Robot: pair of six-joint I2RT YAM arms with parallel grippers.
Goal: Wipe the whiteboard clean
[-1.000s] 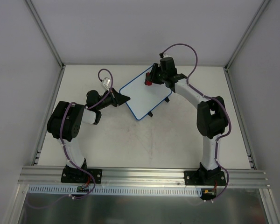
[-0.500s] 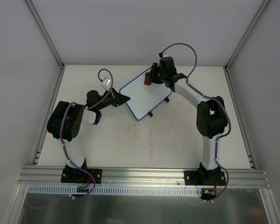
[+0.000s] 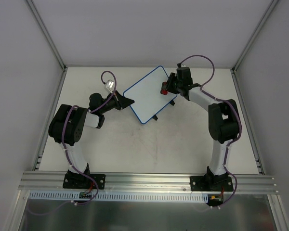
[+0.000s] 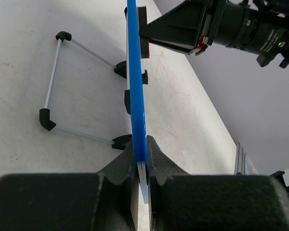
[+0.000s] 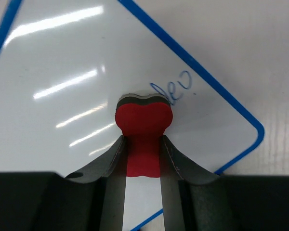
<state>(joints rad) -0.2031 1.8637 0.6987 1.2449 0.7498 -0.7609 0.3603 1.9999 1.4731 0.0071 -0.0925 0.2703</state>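
Top external: pale matte wall panels [image 3: 144,33] on three sides. Off-white table [image 3: 149,144], scuffed, with a ribbed aluminium rail [image 3: 149,180] along the near edge. Whiteboard [image 3: 145,98] sits toward the far side between the two arms, turned diagonal; glossy white face, thin blue rim, rounded corners. Left gripper [image 3: 130,101] is clenched on its left edge. Left wrist view has the rim edge-on, pinched between black fingers [image 4: 120,168], board running straight ahead of the jaws. Thin wire stand [image 4: 53,72] with black end caps lies on the table left of those jaws. Right gripper [image 3: 166,89] grasps a red bone-shaped eraser [image 5: 143,118] with a dark layer under the red. Its lobed end sticks out past the fingertips, against the board face near a corner. Blue handwriting [image 5: 177,87] sits just ahead-right of the eraser tip.
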